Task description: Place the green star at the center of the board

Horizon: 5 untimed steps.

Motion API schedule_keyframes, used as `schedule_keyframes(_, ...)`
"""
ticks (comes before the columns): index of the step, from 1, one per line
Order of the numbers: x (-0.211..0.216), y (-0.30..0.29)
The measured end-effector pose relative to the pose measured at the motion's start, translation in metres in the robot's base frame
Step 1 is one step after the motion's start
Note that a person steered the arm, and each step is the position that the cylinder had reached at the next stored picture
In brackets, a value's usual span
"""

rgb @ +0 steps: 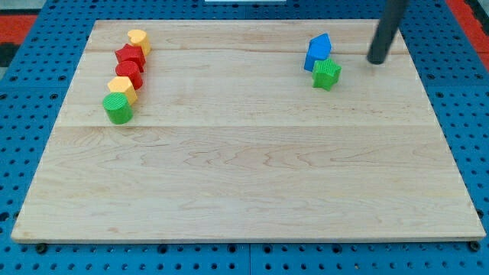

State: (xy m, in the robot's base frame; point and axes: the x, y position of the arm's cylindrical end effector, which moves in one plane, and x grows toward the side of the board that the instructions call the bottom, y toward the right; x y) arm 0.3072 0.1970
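The wooden bench carried two clusters. At the view's upper left ran a touching line: yellow block, two red blocks, another yellow block, green cylinder. Upper right, the blue block touched the green star. My tip stood just right of them, apart; no pincer was in view.

You will find no text that can be read here: no letters, numbers, labels, brands or signs. The wooden board carries only its grain, the coloured blocks have plain faces, and the blue perforated surface around the board shows only its holes, also at 12 o'clock and 6 o'clock.
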Motion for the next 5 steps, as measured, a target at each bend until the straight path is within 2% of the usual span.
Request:
schedule_keyframes(2,0.055,-0.080)
schedule_keyframes(3,0.058,-0.125)
schedule_keyframes(4,0.038,-0.134)
schedule_keyframes(5,0.039,-0.184)
